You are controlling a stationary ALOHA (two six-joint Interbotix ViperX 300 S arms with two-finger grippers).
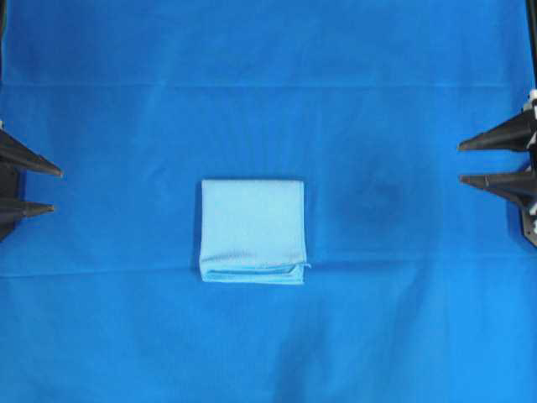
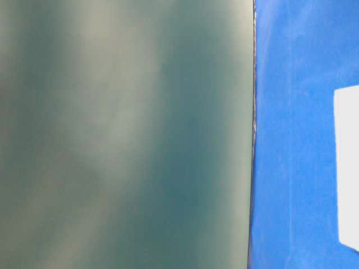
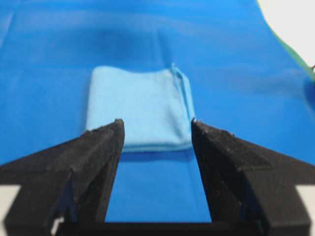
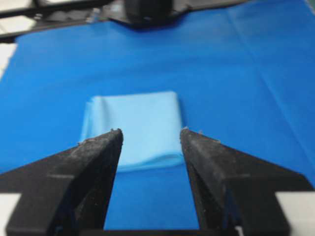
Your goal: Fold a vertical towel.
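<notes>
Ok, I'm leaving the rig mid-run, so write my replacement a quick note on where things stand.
Left claw: open, empty, at the left edge of the overhead view, clear of the towel.
Right claw: open, empty, at the right edge.
Towel: lies folded into a compact rectangle mid-table on the blue table cloth, layered edges along its near side.
Done: the fold looks complete.
Left: apparently nothing; check that the edges line up.

The overhead camera looks straight down on the table cloth [image 1: 268, 67]. Both wrist cameras look low between their fingers from opposite edges, sharing the folded towel [image 3: 138, 108]. The table-level view is mostly blocked.
</notes>
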